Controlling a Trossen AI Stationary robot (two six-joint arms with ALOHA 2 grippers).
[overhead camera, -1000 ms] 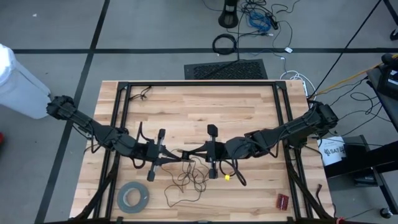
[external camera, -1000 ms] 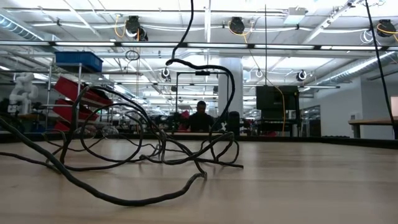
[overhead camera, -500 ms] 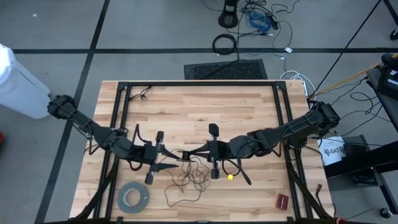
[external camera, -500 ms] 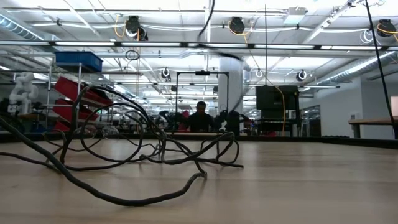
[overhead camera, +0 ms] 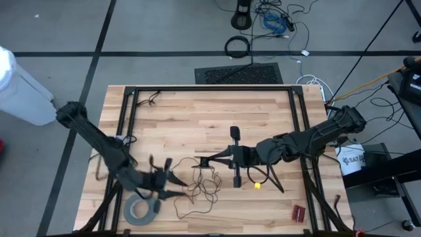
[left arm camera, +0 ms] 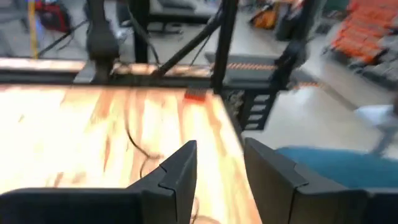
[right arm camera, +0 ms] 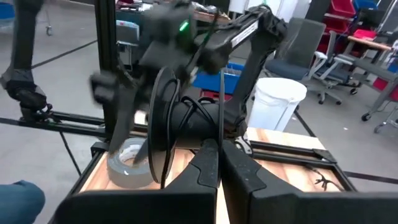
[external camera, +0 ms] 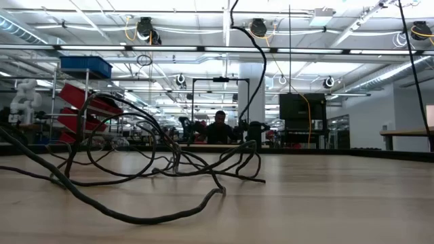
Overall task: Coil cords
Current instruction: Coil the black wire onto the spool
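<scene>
The cord is a thin dark wire lying as a loose tangle on the wooden table, near its front edge and about the middle. One strand rises from the tangle out of the top of the low view. My right gripper hangs above the tangle, pointing toward the table's left, shut on the rim of a small black spool that the cord runs from. My left gripper stands open left of the tangle, close to the tape roll, with nothing between its fingers. The round discs of the spool show plainly. My right gripper pinches the spool's rim between its two fingers, at their free ends. The fingers lie about level and come from the table's right. Loops of cord hang slack beside them, and the rest of the tangle rests on the table.
A grey tape roll lies at the near left, just below my left gripper. A small red thing lies at the near right. A black frame rims the table. The far half of the table top is bare wood.
My left gripper has opened and let go of the cord, then swung down toward the table's near left, beside the tape roll. My right gripper has risen a little and moved toward the table's right with the spool, from which the cord hangs.
</scene>
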